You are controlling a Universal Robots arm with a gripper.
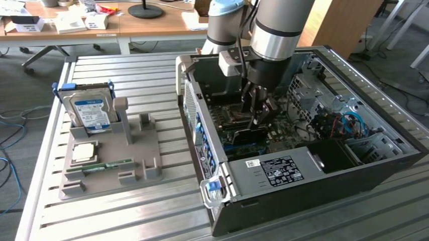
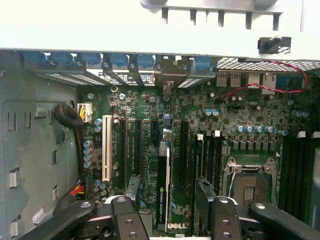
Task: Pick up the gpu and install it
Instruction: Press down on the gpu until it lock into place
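Observation:
The gpu (image 2: 163, 190) stands on edge in a motherboard slot inside the open computer case (image 1: 375, 165), a thin dark card with a green logo on its edge. From the exterior view it is a dark slab (image 1: 246, 135) just below the arm's tool. My gripper (image 2: 168, 192) hangs right over the card and is open, with one dark finger (image 2: 131, 187) on each side of it and a gap to the card on both sides. In the exterior view my gripper (image 1: 258, 119) reaches down into the middle of the case.
On the slatted table at the exterior view's left, a grey holder (image 1: 127, 165) carries a silver hard drive (image 1: 92, 111), a processor chip (image 1: 84, 150) and a green memory stick (image 1: 100, 166). Beside the card are a white expansion slot (image 2: 106, 147), an empty processor socket (image 2: 250, 186) and cable bundles (image 2: 75, 125).

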